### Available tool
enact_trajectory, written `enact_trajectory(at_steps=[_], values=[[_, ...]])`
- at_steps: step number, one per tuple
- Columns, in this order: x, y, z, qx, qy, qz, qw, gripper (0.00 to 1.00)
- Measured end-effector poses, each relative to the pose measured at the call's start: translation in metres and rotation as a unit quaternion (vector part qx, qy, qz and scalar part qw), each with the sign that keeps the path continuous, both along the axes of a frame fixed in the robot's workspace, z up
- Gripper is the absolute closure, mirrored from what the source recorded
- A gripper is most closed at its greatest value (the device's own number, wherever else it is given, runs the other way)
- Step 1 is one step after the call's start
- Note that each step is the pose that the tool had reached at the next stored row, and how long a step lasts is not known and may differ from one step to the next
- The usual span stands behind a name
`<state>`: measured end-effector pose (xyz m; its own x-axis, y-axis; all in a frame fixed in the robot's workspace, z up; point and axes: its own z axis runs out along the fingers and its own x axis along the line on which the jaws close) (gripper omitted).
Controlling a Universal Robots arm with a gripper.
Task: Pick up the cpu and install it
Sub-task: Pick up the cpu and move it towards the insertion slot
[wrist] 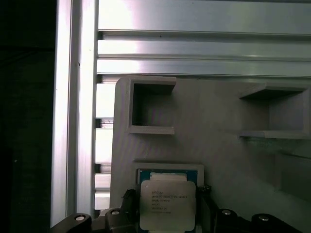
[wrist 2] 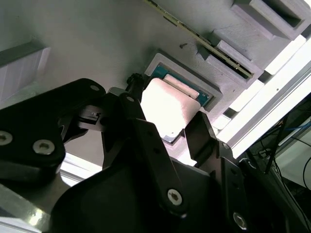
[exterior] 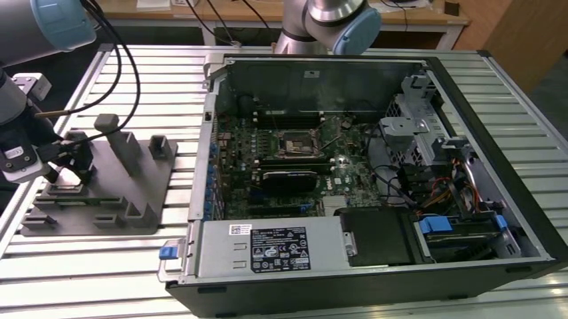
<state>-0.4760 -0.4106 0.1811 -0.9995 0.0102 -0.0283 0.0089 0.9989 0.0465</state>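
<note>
The cpu (wrist: pixel 167 204), a small square chip with a pale silver top and a green rim, lies at a shallow square pocket of the grey fixture (wrist: pixel 218 107). My gripper (wrist: pixel 167 213) is down over it. A black finger presses against each side of the chip in both wrist views, so the cpu (wrist 2: pixel 170 109) sits between the fingers (wrist 2: pixel 199 133) of my gripper (wrist 2: pixel 165 116). In the exterior view my gripper (exterior: pixel 66 174) hangs over the near left part of the fixture (exterior: pixel 133 193). The silvery socket frame (exterior: pixel 294 143) sits on the motherboard inside the open computer case.
The open computer case (exterior: pixel 497 133) lies on its side on the slatted aluminium table (exterior: pixel 106 279), to the exterior view's right of the fixture. Upright grey posts (exterior: pixel 111 136) rise from the fixture beside my gripper. Cables (exterior: pixel 116 60) trail from the arm overhead.
</note>
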Motion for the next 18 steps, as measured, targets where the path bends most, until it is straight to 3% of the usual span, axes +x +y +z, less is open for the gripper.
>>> enact_trajectory(at_steps=[12, 14, 18], values=[[0.0000, 0.0000, 0.0016, 0.0000, 0.0001, 0.000, 1.0000, 0.38], [0.0000, 0.0000, 0.0017, -0.0001, 0.0001, 0.000, 1.0000, 0.45], [0.0000, 0.0000, 0.0017, 0.0000, 0.0001, 0.000, 1.0000, 0.46]])
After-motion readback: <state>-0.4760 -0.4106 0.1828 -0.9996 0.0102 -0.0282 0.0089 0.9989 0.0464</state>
